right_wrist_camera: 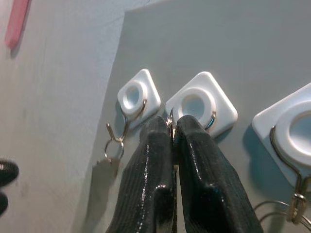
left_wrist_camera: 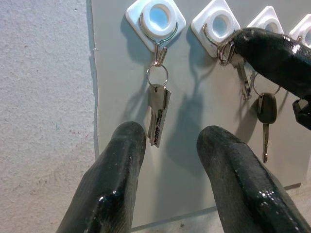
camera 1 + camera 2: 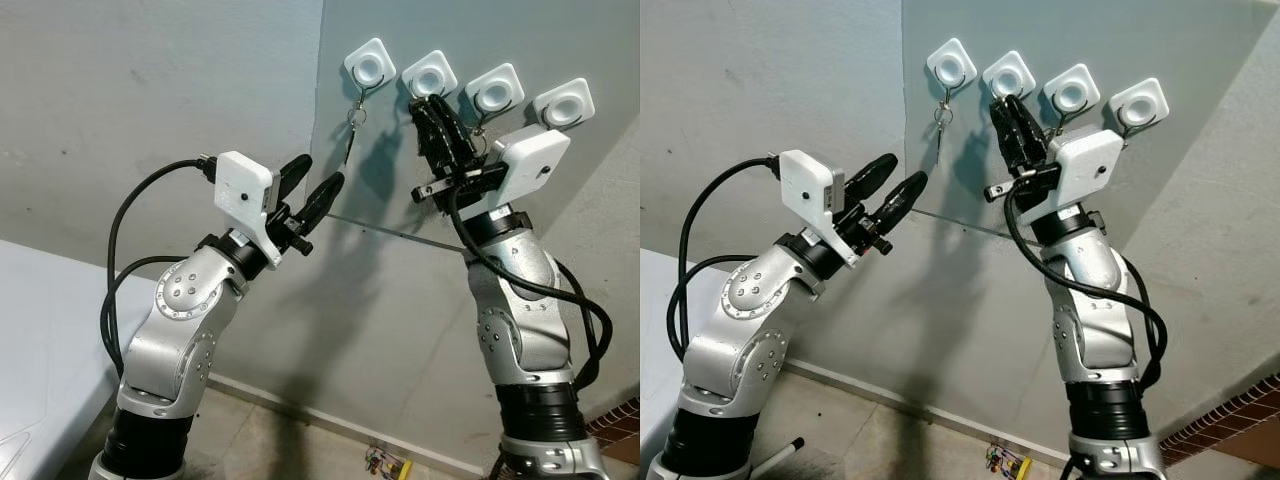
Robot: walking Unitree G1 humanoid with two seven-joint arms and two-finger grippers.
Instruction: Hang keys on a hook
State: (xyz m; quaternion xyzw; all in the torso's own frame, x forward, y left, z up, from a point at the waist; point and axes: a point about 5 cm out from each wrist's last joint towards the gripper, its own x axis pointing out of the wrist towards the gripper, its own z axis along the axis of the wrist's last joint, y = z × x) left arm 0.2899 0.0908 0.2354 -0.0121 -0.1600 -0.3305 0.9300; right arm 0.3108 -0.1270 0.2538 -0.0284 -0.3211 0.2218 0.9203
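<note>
Four white square hooks sit in a row on a grey board [image 3: 400, 220]. A set of silver keys [image 2: 158, 114] hangs from the first hook [image 3: 370, 67]. My right gripper [image 1: 172, 127] is shut on the ring of another set of keys [image 2: 241, 77], held right against the wire of the second hook [image 1: 200, 104]. A black-headed key [image 2: 266, 109] hangs from the third hook [image 3: 495, 90]. My left gripper [image 3: 320, 172] is open and holds nothing. It is raised below and to the left of the first hook's keys, apart from them.
The board leans on a grey wall, its left edge [image 2: 92, 97] just beside the first hook. The fourth hook [image 3: 563, 104] is at the far right. A white surface [image 3: 40, 330] lies low on the left. Small items [image 3: 385, 462] lie on the floor.
</note>
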